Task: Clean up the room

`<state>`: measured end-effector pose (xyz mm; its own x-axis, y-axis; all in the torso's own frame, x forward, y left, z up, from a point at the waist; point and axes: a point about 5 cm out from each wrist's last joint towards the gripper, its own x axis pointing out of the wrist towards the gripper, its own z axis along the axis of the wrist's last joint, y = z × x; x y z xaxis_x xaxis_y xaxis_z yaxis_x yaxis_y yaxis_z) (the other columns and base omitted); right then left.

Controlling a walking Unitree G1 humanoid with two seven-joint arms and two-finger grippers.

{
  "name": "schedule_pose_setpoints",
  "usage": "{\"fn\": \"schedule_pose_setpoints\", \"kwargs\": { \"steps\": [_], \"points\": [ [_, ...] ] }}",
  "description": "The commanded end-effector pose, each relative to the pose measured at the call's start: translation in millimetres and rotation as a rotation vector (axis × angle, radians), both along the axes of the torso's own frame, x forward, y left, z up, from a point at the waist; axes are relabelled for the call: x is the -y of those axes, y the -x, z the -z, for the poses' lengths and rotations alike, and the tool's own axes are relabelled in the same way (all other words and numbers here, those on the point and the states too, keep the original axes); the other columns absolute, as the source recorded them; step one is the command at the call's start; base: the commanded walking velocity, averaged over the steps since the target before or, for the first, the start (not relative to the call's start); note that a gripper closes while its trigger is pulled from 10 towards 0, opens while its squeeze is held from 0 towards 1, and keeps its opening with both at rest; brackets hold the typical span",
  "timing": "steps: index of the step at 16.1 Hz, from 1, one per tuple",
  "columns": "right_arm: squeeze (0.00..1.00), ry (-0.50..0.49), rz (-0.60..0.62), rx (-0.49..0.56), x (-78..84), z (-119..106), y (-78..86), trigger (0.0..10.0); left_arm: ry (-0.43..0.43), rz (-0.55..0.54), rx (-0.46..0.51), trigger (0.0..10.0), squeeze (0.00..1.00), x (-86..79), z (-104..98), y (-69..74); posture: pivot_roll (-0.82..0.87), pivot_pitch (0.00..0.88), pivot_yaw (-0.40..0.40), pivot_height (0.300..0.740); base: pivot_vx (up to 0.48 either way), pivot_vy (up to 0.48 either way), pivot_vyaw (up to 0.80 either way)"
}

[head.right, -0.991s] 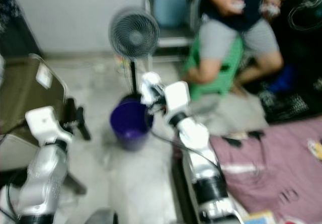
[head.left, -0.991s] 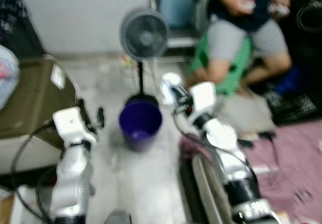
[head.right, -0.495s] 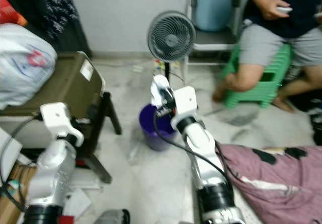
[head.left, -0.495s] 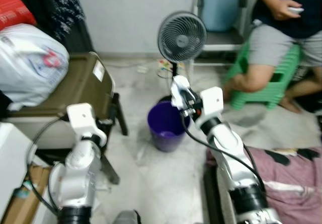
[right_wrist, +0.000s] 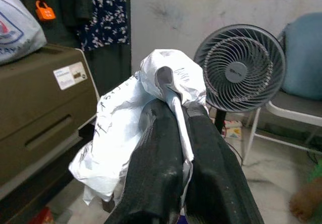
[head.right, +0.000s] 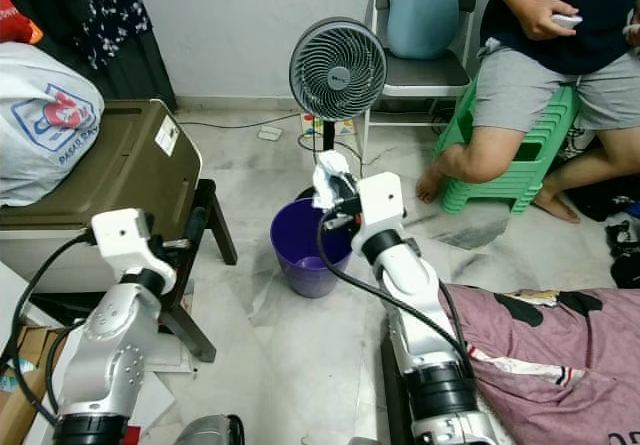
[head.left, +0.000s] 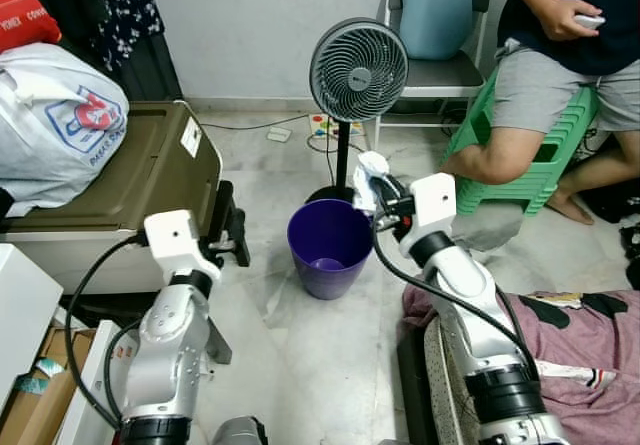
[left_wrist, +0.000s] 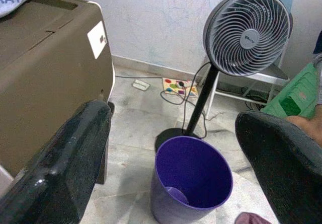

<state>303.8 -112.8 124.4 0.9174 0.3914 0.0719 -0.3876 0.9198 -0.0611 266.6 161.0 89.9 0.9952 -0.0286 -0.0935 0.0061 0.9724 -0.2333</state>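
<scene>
Marble floor (head.left: pixel 300 365) holds a purple bin (head.left: pixel 329 248), and the right pincer (head.left: pixel 372 180) – pinching crumpled paper (right_wrist: pixel 151 113) – hangs at its rim – seemingly needing release next; left pincer (left_wrist: pixel 171 158) spread.

Bare floor (head.left: pixel 290 345) lies open between the two arms, up to the purple bin (head.left: pixel 329 248). The bin's mouth is open from above. Behind it stands a fan (head.left: pixel 358 70), a little way off. A brown box (head.left: pixel 140 175) blocks the left; a person's legs (head.left: pixel 520 135) and a green stool (head.left: pixel 540 165) crowd the right.
</scene>
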Motion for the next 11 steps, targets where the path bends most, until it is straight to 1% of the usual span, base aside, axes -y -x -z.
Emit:
{"fn": "schedule_pose_setpoints", "kwargs": {
  "steps": [1, 4, 11],
  "points": [
    [0.00, 0.009, -0.027, 0.003, -5.3, -2.3, -1.3, 10.0, -0.005, -0.001, 0.018, 10.0, 0.00, -1.7, -3.7, 0.5, -0.09, 0.000, -0.026, 0.740, 0.326, 0.000, 0.00],
    [0.00, 0.011, -0.037, 0.006, -6.4, -2.9, -1.7, 10.0, -0.003, -0.001, 0.020, 10.0, 0.00, -1.9, -4.1, 0.1, -0.09, 0.000, -0.028, 0.740, 0.326, 0.000, 0.00],
    [0.00, 0.006, -0.042, 0.009, -7.3, -3.4, -2.5, 10.0, -0.006, 0.005, 0.024, 10.0, 0.00, -1.9, -4.9, -0.3, -0.09, 0.000, -0.025, 0.740, 0.327, 0.000, 0.46]
  ]
}}
